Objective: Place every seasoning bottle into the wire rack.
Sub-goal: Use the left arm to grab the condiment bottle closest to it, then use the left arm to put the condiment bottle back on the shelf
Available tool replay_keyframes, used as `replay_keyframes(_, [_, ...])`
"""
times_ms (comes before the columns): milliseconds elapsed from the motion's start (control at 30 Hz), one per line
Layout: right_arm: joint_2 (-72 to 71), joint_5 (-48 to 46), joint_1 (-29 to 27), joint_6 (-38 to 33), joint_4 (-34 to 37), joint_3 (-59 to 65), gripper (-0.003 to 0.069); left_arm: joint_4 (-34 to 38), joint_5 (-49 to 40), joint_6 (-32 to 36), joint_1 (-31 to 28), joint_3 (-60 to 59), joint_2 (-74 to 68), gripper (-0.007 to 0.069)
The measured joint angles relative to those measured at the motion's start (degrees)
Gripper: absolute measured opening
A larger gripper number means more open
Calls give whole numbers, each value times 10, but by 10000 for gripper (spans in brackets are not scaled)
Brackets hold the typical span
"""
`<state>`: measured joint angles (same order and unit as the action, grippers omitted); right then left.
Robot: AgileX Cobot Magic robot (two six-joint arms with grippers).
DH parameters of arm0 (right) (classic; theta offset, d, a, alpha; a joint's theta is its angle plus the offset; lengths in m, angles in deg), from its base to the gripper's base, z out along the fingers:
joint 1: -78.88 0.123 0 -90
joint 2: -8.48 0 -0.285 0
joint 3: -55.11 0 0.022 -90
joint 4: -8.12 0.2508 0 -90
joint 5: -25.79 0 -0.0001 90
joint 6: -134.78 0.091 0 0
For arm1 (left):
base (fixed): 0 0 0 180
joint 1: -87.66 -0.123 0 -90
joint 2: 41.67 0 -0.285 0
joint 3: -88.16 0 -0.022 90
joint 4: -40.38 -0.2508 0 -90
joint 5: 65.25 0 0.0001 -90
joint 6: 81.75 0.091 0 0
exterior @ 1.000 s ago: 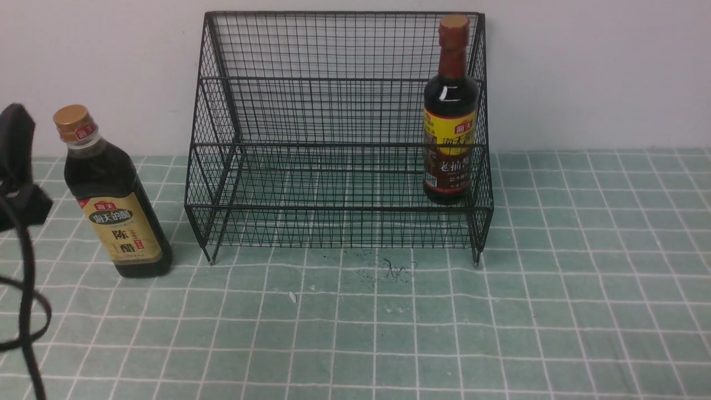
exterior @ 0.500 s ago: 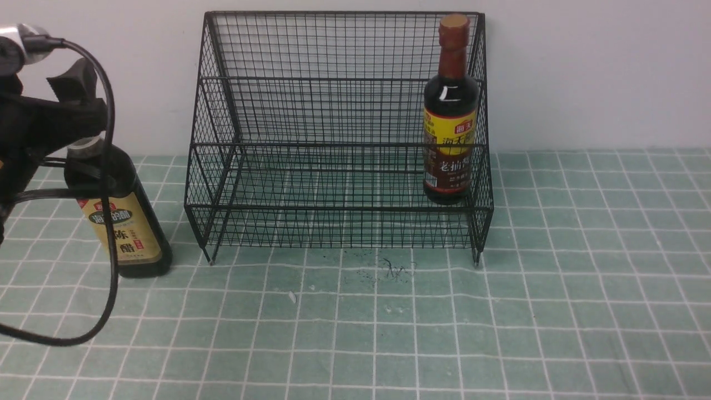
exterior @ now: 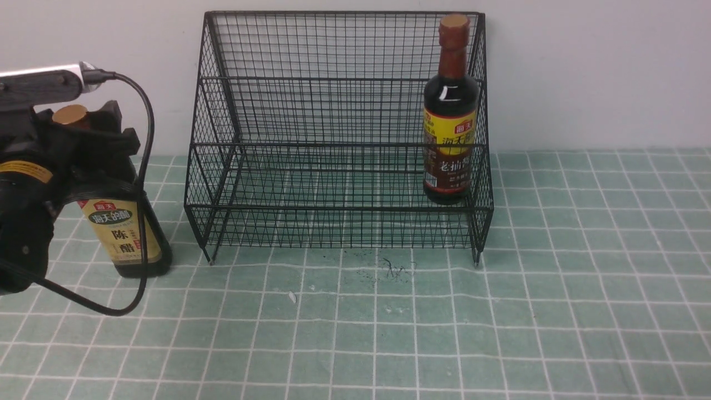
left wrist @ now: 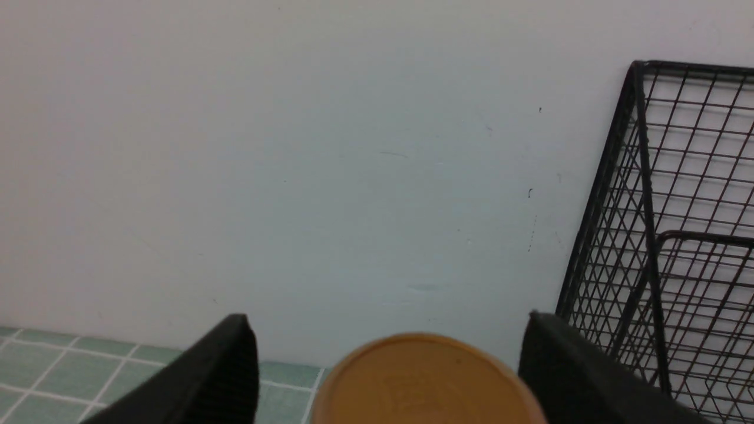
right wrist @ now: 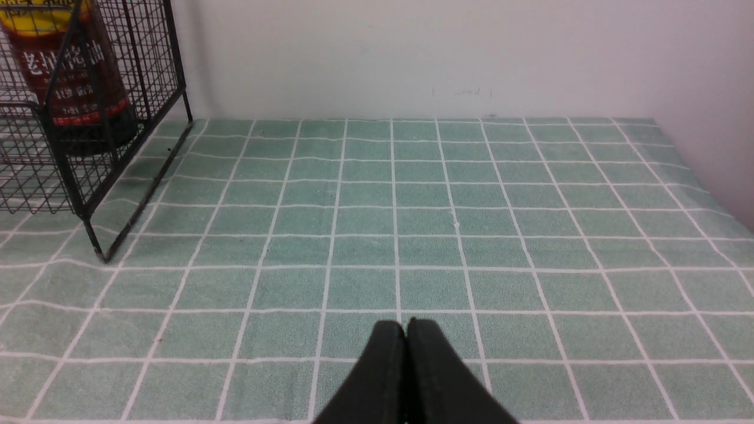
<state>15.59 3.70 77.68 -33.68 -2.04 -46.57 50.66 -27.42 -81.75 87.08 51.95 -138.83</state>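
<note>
The broad dark bottle (exterior: 125, 233) with a gold cap (left wrist: 421, 383) and beige label stands on the cloth left of the black wire rack (exterior: 333, 208). My left gripper (exterior: 89, 128) is open, its fingers (left wrist: 227, 371) on either side of the cap and neck, not closed on it. The rack's left side also shows in the left wrist view (left wrist: 642, 176). The slimmer bottle (exterior: 450, 139) with a brown neck and yellow-red label stands upright at the rack's right end; it also shows in the right wrist view (right wrist: 65, 76). My right gripper (right wrist: 406, 327) is shut and empty, low over the cloth right of the rack (right wrist: 88, 194).
A green checked cloth (exterior: 500, 311) covers the table up to a pale wall (exterior: 583, 72) behind. The left arm's black cable (exterior: 141, 222) hangs in a loop in front of the broad bottle. Small dark marks (exterior: 391, 269) lie on the cloth before the rack.
My left arm has come in from the left edge and moved forward over the broad bottle; its open fingers now straddle the cap. Both bottles and the rack have stayed put.
</note>
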Motion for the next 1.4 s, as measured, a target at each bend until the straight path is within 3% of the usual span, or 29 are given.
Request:
replay_keyframes(67, [0, 0, 0, 0, 0, 0, -15, 0, 0, 0, 0, 1, -4, 427])
replay_keyframes(100, [0, 0, 0, 0, 0, 0, -15, 0, 0, 0, 0, 2, -8, 325])
replay_keyframes(133, [0, 0, 0, 0, 0, 0, -15, -3, 1, 0, 0, 2, -9, 299])
replay_keyframes(300, [0, 0, 0, 0, 0, 0, -15, -4, -17, 3, 0, 2, 4, 305])
replay_keyframes(500, [0, 0, 0, 0, 0, 0, -15, -19, -105, 40, 0, 46, 70, 304])
replay_keyframes(767, [0, 0, 0, 0, 0, 0, -15, -24, -183, 74, 21, 249, 107, 304])
replay_keyframes(1067, [0, 0, 0, 0, 0, 0, -15, -15, -220, 73, 127, 390, 18, 302])
replay_keyframes(1400, [0, 0, 0, 0, 0, 0, -15, 20, -242, 74, 153, 409, -100, 302])
